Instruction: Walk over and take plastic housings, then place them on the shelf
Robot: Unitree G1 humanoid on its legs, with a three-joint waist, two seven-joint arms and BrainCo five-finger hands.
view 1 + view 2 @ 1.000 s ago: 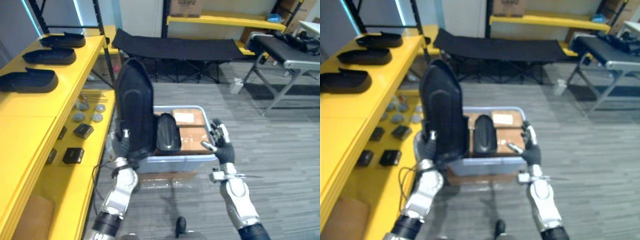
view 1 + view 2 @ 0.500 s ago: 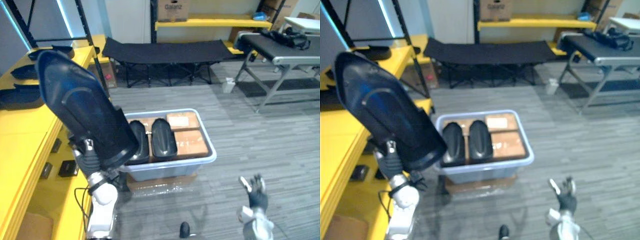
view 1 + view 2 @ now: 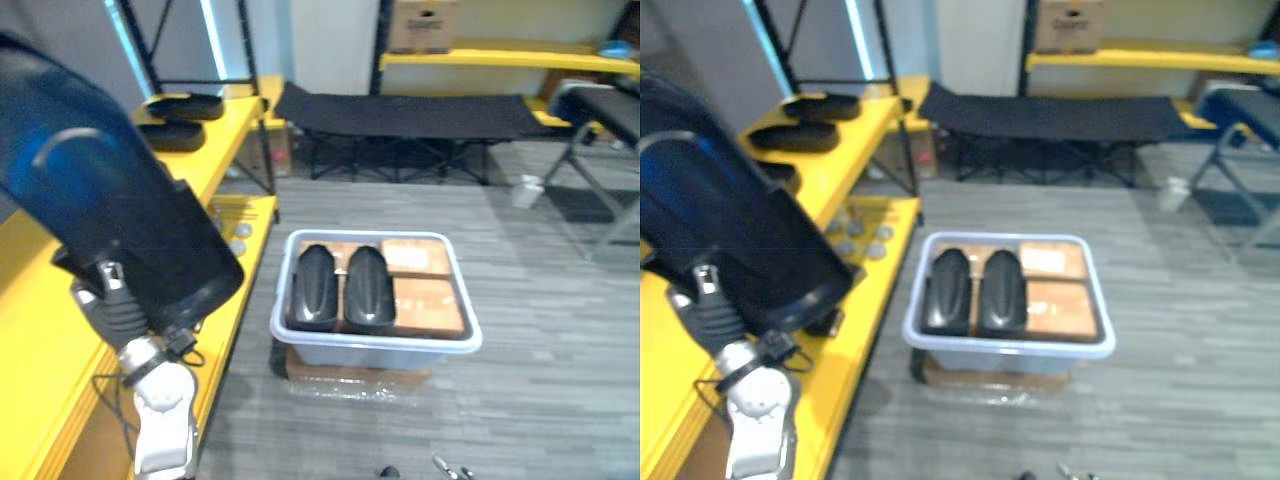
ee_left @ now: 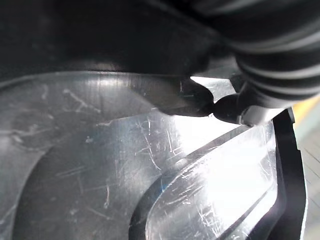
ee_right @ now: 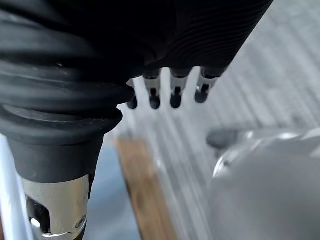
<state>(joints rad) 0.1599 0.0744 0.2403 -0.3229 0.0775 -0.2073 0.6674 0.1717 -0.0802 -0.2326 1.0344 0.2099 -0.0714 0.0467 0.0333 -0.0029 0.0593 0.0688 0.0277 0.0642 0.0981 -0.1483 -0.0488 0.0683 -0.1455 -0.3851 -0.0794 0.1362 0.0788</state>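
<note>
A large black plastic housing (image 3: pixel 115 215) stands raised at the left, beside the yellow shelf (image 3: pixel 25 330). My left hand (image 3: pixel 118 312) is under it, shut on its lower end. The left wrist view shows the housing's glossy scratched inner face (image 4: pixel 100 165) from very close. Two more black housings (image 3: pixel 314 288) (image 3: pixel 368 288) lie side by side in the grey bin (image 3: pixel 375 352) on the floor. Three further housings (image 3: pixel 185 104) (image 3: pixel 172 135) rest on the shelf's far end. My right hand (image 5: pixel 100 50) hangs low over the floor, its fingers (image 5: pixel 155 92) straight and holding nothing.
Brown cardboard boxes (image 3: pixel 427 305) fill the bin's right half. Small round parts (image 3: pixel 238 230) lie on the lower yellow shelf level. A black cot (image 3: pixel 410 110) stands behind the bin, with a carton (image 3: pixel 423 25) on a far shelf. Grey plank floor (image 3: pixel 560 300) spreads to the right.
The view has swung toward the shelf. My left hand lifted the housing out of the bin and carried it left and up. My right hand dropped away from the bin's rim.
</note>
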